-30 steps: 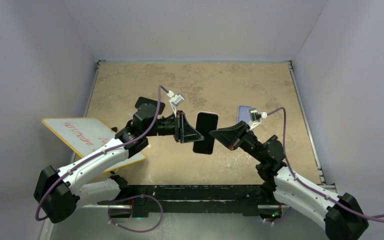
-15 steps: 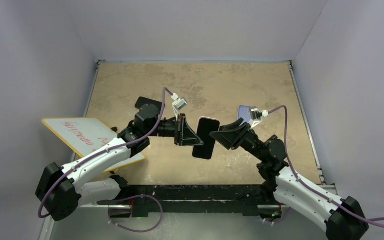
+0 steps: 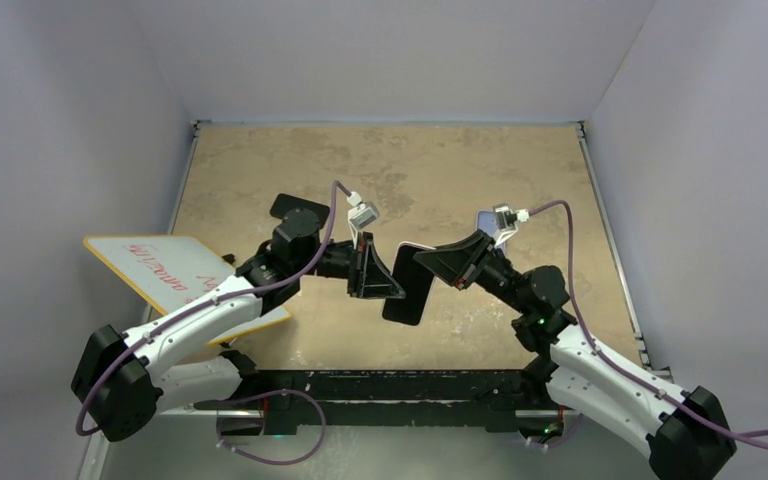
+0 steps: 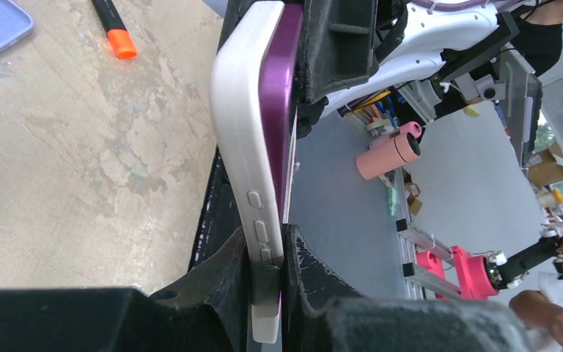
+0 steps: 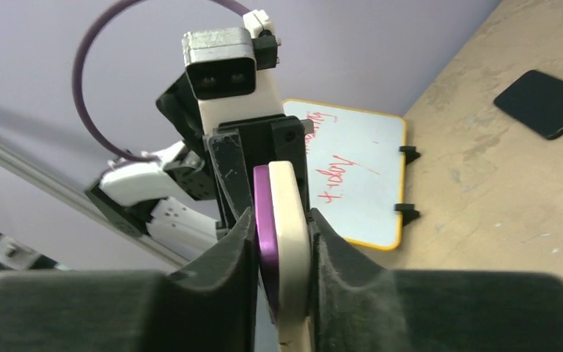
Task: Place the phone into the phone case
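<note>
Top view's evenly lit, soft and kinda flat, just faint shadows under the arms (image 3: 210, 310) on the worktop (image 3: 440, 160). Wrist cams: the phone (image 4: 253, 147) edge is crisp, but the left gripper (image 4: 267, 293) and right gripper (image 5: 282, 242) right at the lens go dark and blurry. The far right of the left wrist view is washed out.

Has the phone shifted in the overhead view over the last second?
Yes. The phone sits slightly nearer the table's front rail and leans more, its top toward the right.
</note>
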You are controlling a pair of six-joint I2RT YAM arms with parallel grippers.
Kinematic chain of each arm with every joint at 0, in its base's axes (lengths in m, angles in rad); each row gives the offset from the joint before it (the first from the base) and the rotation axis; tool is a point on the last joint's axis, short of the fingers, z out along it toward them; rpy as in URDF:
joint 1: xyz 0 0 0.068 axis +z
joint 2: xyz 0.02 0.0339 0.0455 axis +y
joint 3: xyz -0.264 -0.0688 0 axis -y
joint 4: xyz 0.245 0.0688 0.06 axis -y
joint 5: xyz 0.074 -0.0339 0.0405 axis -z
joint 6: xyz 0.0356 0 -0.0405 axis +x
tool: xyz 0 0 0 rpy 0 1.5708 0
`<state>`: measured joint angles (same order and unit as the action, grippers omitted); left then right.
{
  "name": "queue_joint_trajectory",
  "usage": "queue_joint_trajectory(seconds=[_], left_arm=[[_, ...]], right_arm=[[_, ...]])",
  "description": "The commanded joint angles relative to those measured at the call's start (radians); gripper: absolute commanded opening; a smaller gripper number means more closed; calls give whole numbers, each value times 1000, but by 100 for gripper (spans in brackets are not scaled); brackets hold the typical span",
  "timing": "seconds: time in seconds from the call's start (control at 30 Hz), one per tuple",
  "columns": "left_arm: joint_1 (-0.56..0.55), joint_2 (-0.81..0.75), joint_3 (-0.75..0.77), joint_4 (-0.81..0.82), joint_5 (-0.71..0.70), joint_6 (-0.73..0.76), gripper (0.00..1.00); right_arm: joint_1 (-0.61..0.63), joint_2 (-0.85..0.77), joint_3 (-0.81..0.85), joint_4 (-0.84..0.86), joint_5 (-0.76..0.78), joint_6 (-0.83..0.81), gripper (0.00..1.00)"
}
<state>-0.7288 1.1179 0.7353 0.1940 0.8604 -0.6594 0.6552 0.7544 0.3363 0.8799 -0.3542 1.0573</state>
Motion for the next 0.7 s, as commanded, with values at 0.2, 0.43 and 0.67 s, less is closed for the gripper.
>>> queue_joint_trajectory(seconds=[0.2, 0.43, 0.67], left_arm=[[4, -57, 38, -46, -54, 15, 41], [8, -148, 80, -130, -172, 70, 55], [8, -104, 150, -253, -128, 202, 51]], right_arm=[[-8, -44, 12, 17, -7, -116, 0], [-9, -23, 53, -54, -187, -190, 0], [-9, 1, 76, -49, -292, -212, 0]])
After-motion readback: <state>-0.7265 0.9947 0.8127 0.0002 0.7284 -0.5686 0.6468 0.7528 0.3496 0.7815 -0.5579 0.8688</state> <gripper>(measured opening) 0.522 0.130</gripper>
